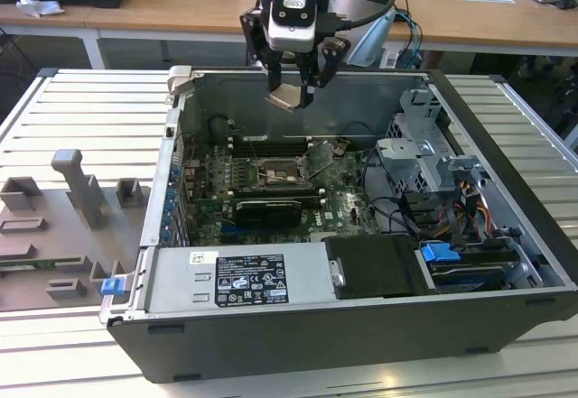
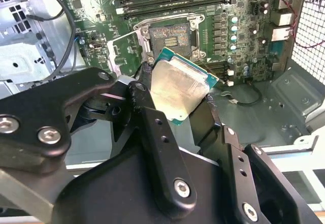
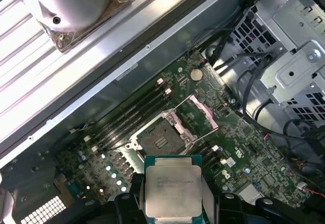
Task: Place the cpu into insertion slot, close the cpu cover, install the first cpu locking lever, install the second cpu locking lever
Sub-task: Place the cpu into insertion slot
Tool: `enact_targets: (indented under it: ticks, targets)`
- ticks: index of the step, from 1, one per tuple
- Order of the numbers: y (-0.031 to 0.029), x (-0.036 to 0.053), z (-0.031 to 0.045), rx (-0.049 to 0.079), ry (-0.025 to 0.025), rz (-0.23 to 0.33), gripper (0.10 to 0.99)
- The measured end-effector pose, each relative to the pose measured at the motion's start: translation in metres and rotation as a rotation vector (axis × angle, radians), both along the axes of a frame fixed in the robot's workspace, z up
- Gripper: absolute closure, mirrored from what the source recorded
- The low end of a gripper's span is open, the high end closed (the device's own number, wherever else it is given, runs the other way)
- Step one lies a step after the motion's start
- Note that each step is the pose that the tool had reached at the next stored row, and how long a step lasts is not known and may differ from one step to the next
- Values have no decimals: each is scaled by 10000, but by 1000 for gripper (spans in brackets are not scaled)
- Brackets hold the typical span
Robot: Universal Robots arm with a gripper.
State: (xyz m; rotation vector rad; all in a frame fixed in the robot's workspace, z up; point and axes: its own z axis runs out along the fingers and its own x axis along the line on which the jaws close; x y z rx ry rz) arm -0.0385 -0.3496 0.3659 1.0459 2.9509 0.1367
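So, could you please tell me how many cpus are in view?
1: the cpu is held in the gripper above the open case. The insertion slot is bare; none seems hidden.

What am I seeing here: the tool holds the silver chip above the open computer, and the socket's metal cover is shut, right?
Not quite: the cpu cover is swung open beside the empty insertion slot, as the first wrist view shows. The tool does hold the cpu above the open computer case.
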Motion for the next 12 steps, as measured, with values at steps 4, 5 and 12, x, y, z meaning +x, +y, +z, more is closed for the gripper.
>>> enact_targets:
  ticks: [4,5,12]
  targets:
    - [0,0,-1,1,0,-322,549]
    - [0,0,-2,0,0,-382,549]
    - [0,0,-4,0,0,-795,549]
